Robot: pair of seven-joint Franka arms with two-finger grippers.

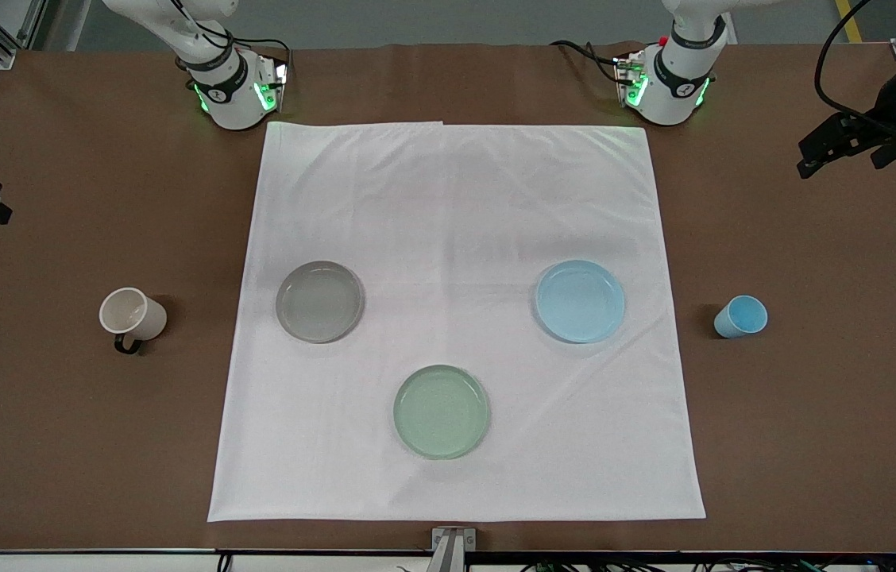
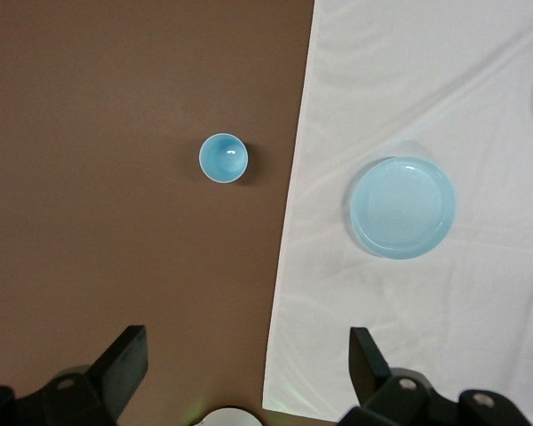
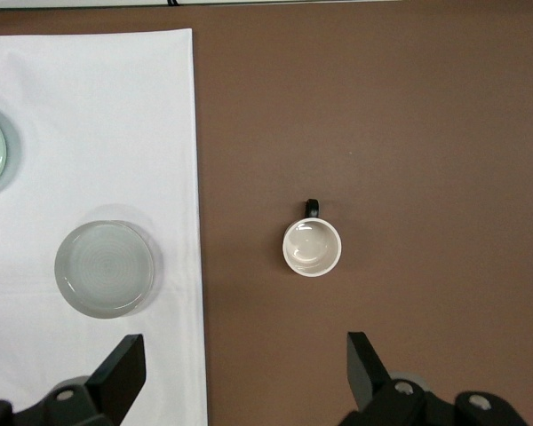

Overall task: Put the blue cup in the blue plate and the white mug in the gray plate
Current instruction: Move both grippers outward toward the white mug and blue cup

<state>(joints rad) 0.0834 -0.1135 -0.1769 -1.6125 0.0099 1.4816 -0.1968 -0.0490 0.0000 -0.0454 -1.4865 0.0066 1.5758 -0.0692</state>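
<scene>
Green plate [image 1: 442,411]: nearest the front camera, on the white cloth [image 1: 456,199], empty.
Blue plate [image 1: 580,301]: on the cloth toward the left arm's end, farther from the front camera than the green plate, empty; also seen in the left wrist view [image 2: 401,207].
Gray plate [image 1: 319,301]: on the cloth toward the right arm's end, level with the blue plate, empty; also in the right wrist view [image 3: 105,269].
Blue cup [image 1: 740,316]: upright on the bare brown surface [image 1: 813,397], off the cloth, beside the blue plate toward the left arm's end — apart from it; mouth up in the left wrist view [image 2: 223,158].
White mug [image 1: 132,315]: upright on the bare surface off the cloth, beside the gray plate toward the right arm's end, dark handle turned toward the front camera; mouth up, nothing inside [image 3: 312,247].
Left gripper [image 2: 249,364]: high over the surface near the cloth's edge, jaws spread wide, nothing between them.
Right gripper [image 3: 246,364]: high over the surface between mug and gray plate — jaws spread wide, empty.
Writing: none readable on any item.
</scene>
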